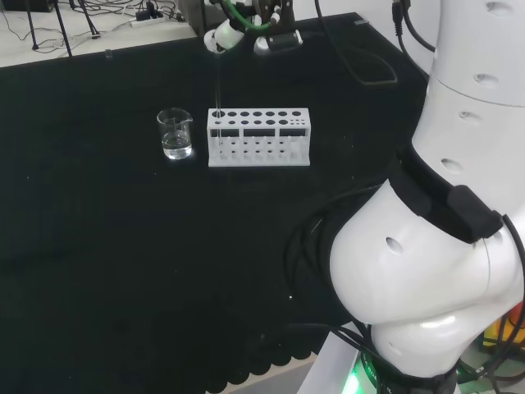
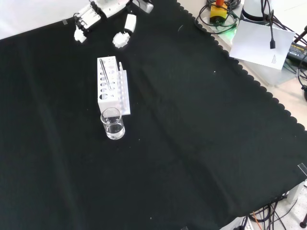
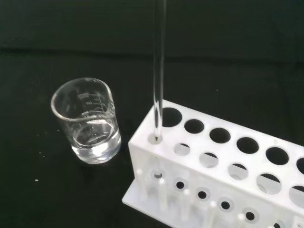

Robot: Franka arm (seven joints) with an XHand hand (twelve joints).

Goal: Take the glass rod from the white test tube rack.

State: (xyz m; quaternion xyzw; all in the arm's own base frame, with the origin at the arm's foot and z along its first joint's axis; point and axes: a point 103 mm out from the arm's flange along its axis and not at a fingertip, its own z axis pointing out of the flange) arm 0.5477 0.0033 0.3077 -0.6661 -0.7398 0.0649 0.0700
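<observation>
Robot hand (image 2: pixel 88 18) sits at the front view's top, beyond the far end of the white test tube rack (image 2: pixel 111 85), well clear of it; whether its fingers are curled or straight is hard to tell from here. The glass rod (image 3: pixel 159 71) stands upright in a hole at the rack's end nearest the beaker (image 3: pixel 88 121), which holds some clear liquid and stands just beside the rack on the black cloth (image 2: pixel 201 143).
</observation>
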